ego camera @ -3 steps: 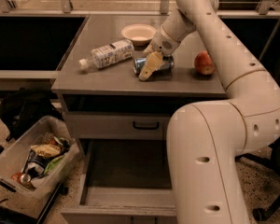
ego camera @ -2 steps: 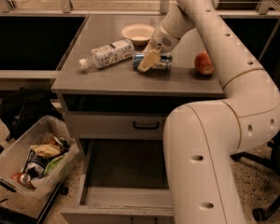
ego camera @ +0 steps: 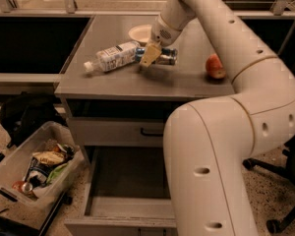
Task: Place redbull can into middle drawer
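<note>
Gripper [ego camera: 148, 57] now nearer bottle [ego camera: 113, 58], at redbull can [ego camera: 166, 56], bowl [ego camera: 139, 32] just behind.

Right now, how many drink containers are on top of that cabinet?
1. A plastic bottle lies on its side at left; the redbull can is held just off the top, in the robot's hand. The arm may hide more.

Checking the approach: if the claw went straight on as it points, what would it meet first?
Probably the cabinet top, just below the redbull can held in the claw.
</note>
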### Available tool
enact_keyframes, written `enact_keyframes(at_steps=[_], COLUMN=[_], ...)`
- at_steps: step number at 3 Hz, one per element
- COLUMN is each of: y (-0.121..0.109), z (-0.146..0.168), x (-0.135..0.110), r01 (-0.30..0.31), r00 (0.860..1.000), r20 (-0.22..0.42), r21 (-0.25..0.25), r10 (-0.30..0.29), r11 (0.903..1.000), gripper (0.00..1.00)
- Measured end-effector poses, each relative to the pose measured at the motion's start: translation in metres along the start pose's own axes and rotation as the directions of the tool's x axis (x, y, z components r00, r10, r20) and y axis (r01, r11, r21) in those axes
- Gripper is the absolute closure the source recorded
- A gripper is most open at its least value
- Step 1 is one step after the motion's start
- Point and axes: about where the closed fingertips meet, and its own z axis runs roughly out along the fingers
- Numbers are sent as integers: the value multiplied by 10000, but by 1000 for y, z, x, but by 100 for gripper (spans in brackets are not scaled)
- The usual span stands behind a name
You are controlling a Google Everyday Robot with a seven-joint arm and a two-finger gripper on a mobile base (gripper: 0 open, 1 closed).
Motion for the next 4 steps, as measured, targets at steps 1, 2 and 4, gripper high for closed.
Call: enact_keyframes(at_steps=[1,2,4], y=[0,22,34], z=[-39,-77,-105], x=[-33,-53,-38], r01=[-127,-68,71], r00=[9968,9905,9817], r20=[-751,-1299,-1815], r21=[1705,2860,3383], r10=[258,458,579], r11=[9853,9582,9410], gripper=[100,100,100])
